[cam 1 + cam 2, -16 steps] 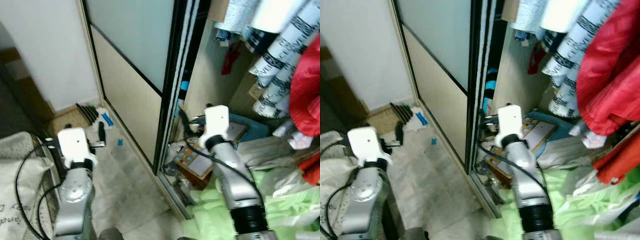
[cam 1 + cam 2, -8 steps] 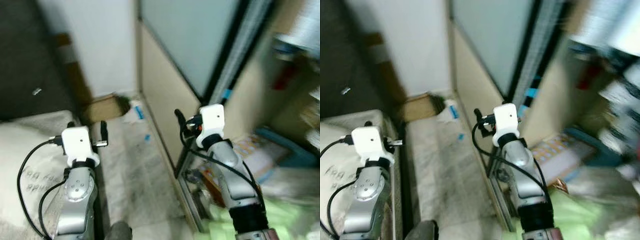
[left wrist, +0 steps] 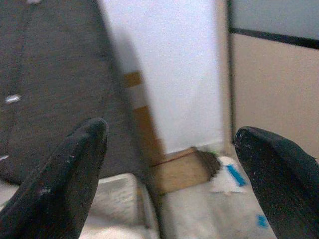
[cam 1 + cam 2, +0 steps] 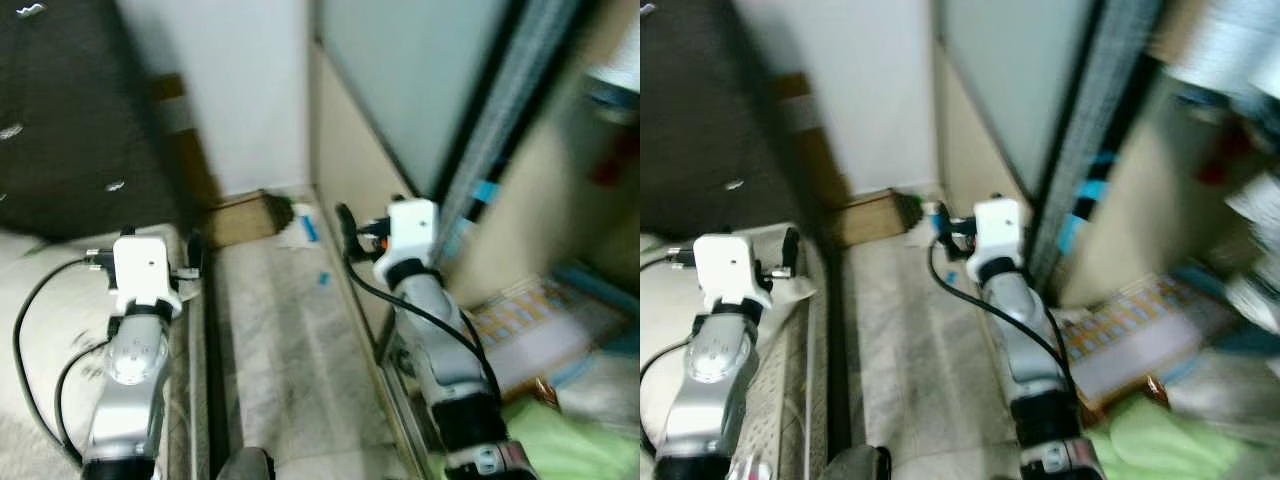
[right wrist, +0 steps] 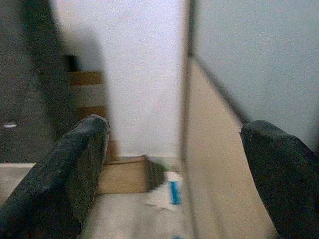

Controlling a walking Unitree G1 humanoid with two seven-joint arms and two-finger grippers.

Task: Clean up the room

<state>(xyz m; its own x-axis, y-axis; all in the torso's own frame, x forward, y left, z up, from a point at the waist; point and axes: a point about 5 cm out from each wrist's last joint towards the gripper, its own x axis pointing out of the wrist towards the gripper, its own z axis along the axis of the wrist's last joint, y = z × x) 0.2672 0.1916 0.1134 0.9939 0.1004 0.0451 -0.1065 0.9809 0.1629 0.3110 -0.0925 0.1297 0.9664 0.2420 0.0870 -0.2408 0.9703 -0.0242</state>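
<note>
Both arms of the robot are raised, the left over pale fabric and the right by a pale floor (image 4: 280, 340), in blurred frames; the left gripper (image 3: 169, 174) and the right gripper (image 5: 174, 169) each have fingers spread wide, holding and touching nothing. Right of the right arm, at the foot of a sliding wardrobe door (image 4: 420, 90), a flat printed board with coloured squares (image 4: 535, 325) lies beside green fabric (image 4: 560, 445), any lettering too blurred to read. Farther off, a white wrapper with a blue patch (image 4: 303, 230) lies on the floor beside a brown cardboard box (image 4: 240, 215) against the white wall (image 4: 250, 90).
</note>
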